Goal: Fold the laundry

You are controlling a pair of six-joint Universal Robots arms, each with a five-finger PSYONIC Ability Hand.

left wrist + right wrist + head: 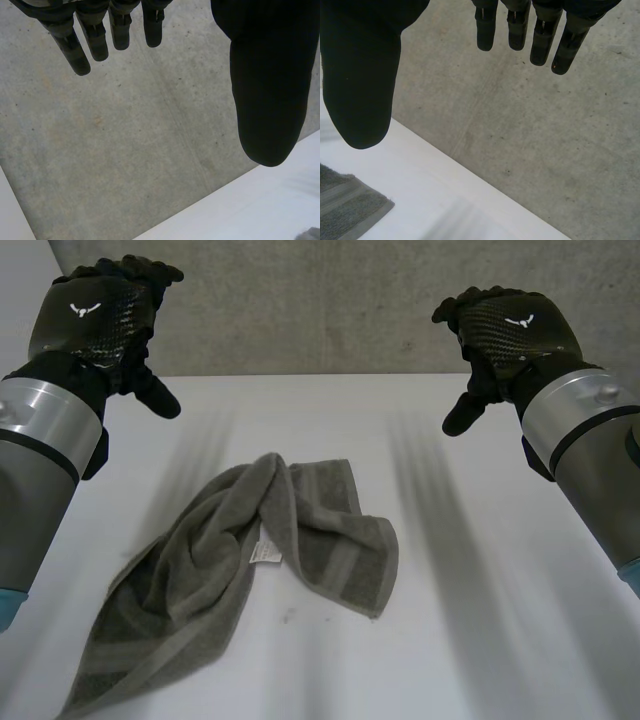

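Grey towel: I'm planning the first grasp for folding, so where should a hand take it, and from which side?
Probably the free corner of the towel, on its flat right-side flap, approached by the open right hand from the right. That corner lies exposed on the table, whereas the middle is bunched and twisted.

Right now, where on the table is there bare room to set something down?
The right half of the table, between the towel and the right arm, is bare. So is the far strip between the towel and the wall. The near left is crowded: the towel sprawls there.
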